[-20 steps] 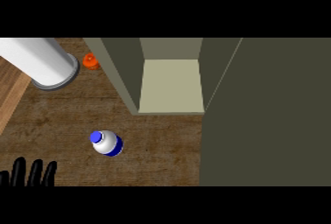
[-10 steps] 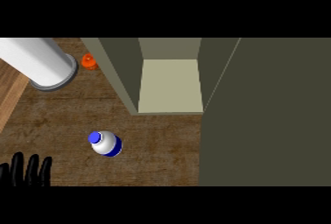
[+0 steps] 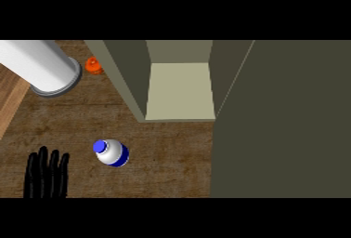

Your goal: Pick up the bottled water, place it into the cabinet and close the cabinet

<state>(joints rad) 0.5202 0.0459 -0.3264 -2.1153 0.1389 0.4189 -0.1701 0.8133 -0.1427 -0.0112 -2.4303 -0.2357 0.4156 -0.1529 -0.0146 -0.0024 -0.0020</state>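
The bottled water [image 3: 111,152] stands upright on the wooden counter [image 3: 171,158], seen from above: white body, blue cap, blue band. My left hand [image 3: 47,176] shows at the lower left, fingers straight and pointing up, open and holding nothing, a short gap left of the bottle. The cabinet [image 3: 179,90] is open behind the bottle, its pale inner floor bare. Its door [image 3: 281,121] is swung out and fills the right side of the view. My right hand does not show.
A large white cylinder with a grey rim [image 3: 37,65] lies at the upper left. A small orange object [image 3: 94,66] sits beside the cabinet's left wall. The counter's lighter wood edge [image 3: 12,107] runs along the far left.
My left hand has come a little further up and to the right into view, nearer the bottle. The bottle and cabinet door have not moved.
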